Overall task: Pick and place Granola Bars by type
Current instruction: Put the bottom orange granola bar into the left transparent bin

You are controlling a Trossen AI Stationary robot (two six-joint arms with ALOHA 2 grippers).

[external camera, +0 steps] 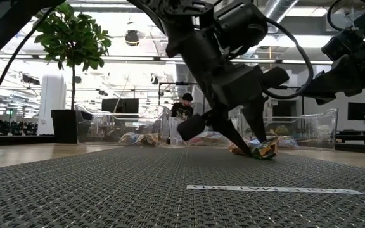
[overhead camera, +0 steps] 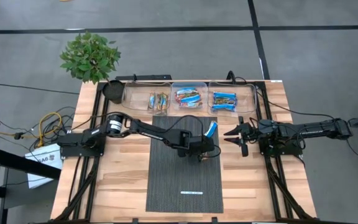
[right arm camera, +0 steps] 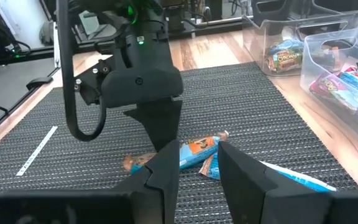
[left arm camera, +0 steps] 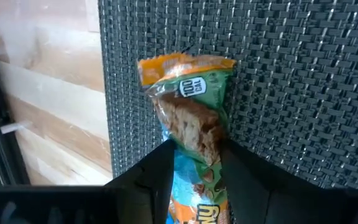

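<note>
Closing its fingers, I'd judge, suits the left gripper (overhead camera: 202,151), open around a tan-orange granola bar (left arm camera: 191,112) at the mat's (overhead camera: 185,180) centre-right, bound for the upper-left bin (overhead camera: 137,95), while the right gripper (overhead camera: 231,136) waits with fingers parted, empty.

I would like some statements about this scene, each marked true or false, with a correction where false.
1. The left tool straddles a tan-orange granola bar over the dark mat. True.
2. Three clear bins at the table's far edge all hold bars. True.
3. The right tool holds a bright blue bar. False: it holds nothing and waits beside the mat.
4. A bright blue bar lies on the mat near the left tool. True.
5. The potted plant stands inside a bin. False: it stands beyond the table's corner.
</note>
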